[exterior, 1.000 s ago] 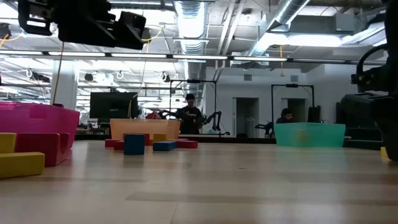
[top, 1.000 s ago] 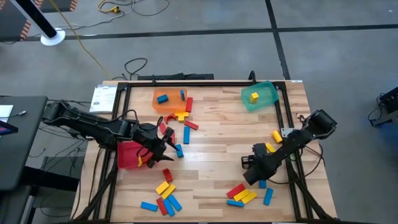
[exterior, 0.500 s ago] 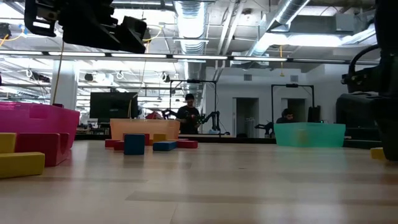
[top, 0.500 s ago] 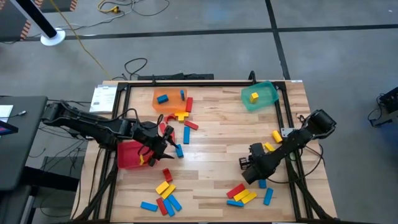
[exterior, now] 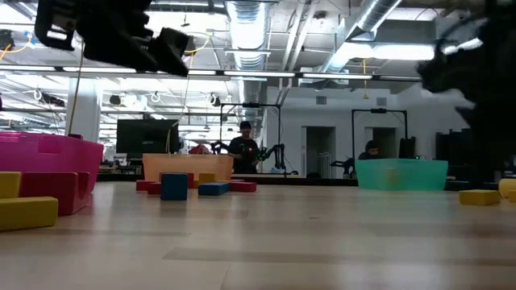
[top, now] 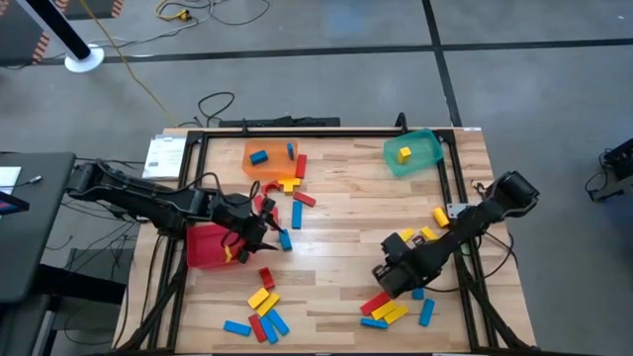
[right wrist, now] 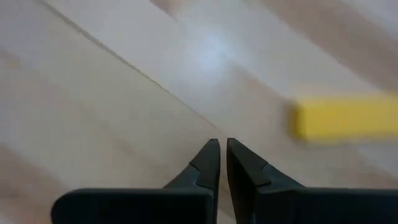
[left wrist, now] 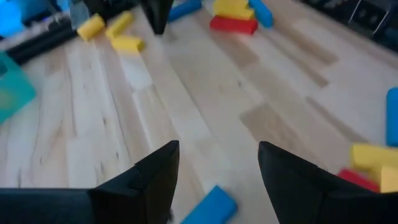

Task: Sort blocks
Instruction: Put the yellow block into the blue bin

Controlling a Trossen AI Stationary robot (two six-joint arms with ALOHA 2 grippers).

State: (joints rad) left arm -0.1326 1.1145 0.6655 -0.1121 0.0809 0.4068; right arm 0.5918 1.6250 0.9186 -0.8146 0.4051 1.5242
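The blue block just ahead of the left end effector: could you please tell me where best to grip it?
Grip the blue block at mid-length, across its long sides, from straight above: it lies flat on the table with bare wood either side. The left end effector is open.

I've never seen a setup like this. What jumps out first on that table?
Red, blue and yellow blocks lie scattered over the wooden table, with clusters near its front edge. Three bins stand out: an orange bin and a green bin at the back, and a red bin at the left beside the left gripper. The right gripper is near a front cluster.
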